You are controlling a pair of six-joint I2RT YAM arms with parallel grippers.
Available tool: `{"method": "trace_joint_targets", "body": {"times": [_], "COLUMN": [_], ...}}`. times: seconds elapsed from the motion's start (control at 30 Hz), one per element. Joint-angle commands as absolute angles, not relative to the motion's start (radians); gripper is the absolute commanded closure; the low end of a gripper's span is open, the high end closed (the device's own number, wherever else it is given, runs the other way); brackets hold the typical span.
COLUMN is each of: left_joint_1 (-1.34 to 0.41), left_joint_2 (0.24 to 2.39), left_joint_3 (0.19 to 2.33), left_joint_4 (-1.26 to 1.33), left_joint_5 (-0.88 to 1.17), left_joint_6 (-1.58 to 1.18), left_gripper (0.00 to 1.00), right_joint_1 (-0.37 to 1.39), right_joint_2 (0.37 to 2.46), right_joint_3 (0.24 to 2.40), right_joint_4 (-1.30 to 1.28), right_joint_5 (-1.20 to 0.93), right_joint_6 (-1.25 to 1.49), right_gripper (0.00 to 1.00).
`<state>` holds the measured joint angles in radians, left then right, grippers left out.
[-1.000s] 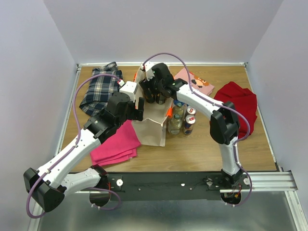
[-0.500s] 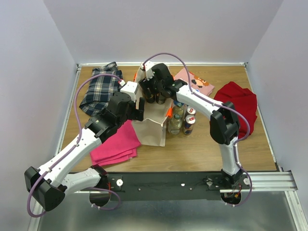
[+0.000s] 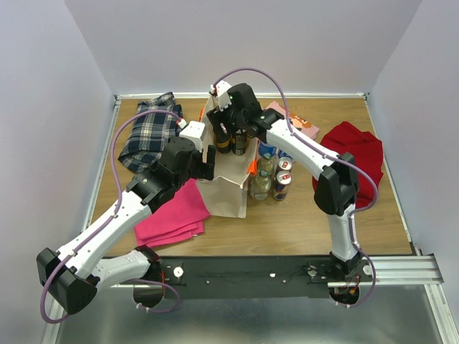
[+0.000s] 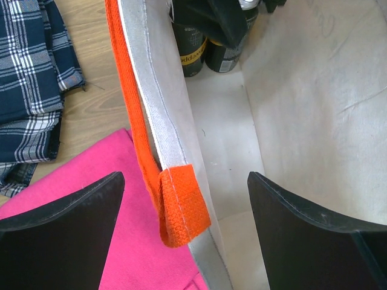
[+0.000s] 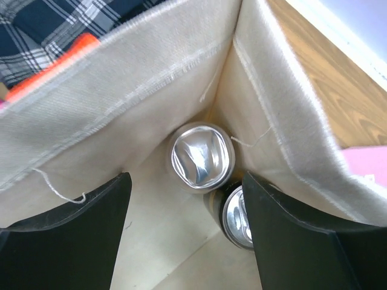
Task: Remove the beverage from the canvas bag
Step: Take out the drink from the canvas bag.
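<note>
The beige canvas bag (image 3: 228, 188) stands open in mid table, orange handles on its sides. Two beverage cans stand in its far corner, one with a dented silver top (image 5: 198, 157) and one beside it (image 5: 240, 215). My right gripper (image 5: 186, 229) hangs open just above them inside the bag's mouth, nothing between its fingers. My left gripper (image 4: 186, 232) is open astride the bag's left wall (image 4: 162, 103), with the orange handle's end (image 4: 179, 205) between the fingers but not pinched. Both dark cans (image 4: 192, 45) also show in the left wrist view.
Several bottles and cans (image 3: 272, 179) stand just right of the bag. A folded pink cloth (image 3: 172, 213) lies at its left, a plaid cloth (image 3: 150, 132) at back left, a red cloth (image 3: 355, 154) at right, and a pink box (image 3: 297, 123) behind.
My right gripper has risen a little and its jaws have widened slightly. The left arm and the bag have not moved.
</note>
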<state>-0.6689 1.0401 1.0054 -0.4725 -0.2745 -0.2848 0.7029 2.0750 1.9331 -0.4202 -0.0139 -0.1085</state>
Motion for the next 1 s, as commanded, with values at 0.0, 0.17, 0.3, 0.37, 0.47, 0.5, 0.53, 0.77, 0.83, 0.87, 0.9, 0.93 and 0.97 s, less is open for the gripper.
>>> {"method": "trace_joint_targets", "body": {"times": [0.0,0.17,0.3,0.37,0.47,0.5,0.53,0.77,0.83,0.87,0.9,0.93,0.97], "left_joint_1": [-0.666,-0.666,-0.666,-0.666,-0.666,-0.666,-0.666,-0.664,-0.664,-0.664,-0.664,-0.664,-0.664], "left_joint_2": [1.037,1.034,1.035,1.035,1.034,1.028,1.025,1.029,1.032,1.034,1.037,1.037,1.037], "left_joint_3": [1.015,1.014,1.019,1.022,1.022,1.017,1.014,1.017,1.022,1.023,1.026,1.026,1.026], "left_joint_4": [-0.459,-0.46,-0.462,-0.465,-0.465,-0.463,-0.463,-0.468,-0.469,-0.469,-0.466,-0.466,-0.466], "left_joint_5": [-0.268,-0.275,-0.276,-0.276,-0.279,-0.282,-0.281,-0.282,-0.284,-0.284,-0.282,-0.282,-0.281], "left_joint_6": [-0.281,-0.281,-0.279,-0.276,-0.27,-0.27,-0.27,-0.261,-0.262,-0.262,-0.262,-0.264,-0.262], "left_gripper": [0.07,0.08,0.08,0.08,0.08,0.07,0.07,0.07,0.07,0.07,0.07,0.07,0.07], "right_joint_1": [0.701,0.701,0.701,0.701,0.701,0.701,0.701,0.701,0.701,0.701,0.701,0.701,0.701], "right_joint_2": [2.115,2.177,2.226,2.233,2.24,2.244,2.247,2.273,2.307,2.316,2.325,2.336,2.339], "right_joint_3": [2.051,2.157,2.209,2.203,2.198,2.201,2.207,2.235,2.284,2.296,2.305,2.31,2.31], "right_joint_4": [-0.517,-0.587,-0.647,-0.647,-0.644,-0.649,-0.655,-0.638,-0.666,-0.675,-0.686,-0.686,-0.684], "right_joint_5": [-0.069,-0.113,-0.14,-0.143,-0.129,-0.124,-0.111,-0.074,-0.063,-0.057,-0.048,-0.031,-0.019], "right_joint_6": [-0.146,-0.17,-0.172,-0.173,-0.176,-0.179,-0.184,-0.204,-0.209,-0.212,-0.212,-0.213,-0.212], "right_gripper": [0.18,0.17,0.17,0.17,0.17,0.17,0.17,0.16,0.16,0.16,0.16,0.16,0.16]}}
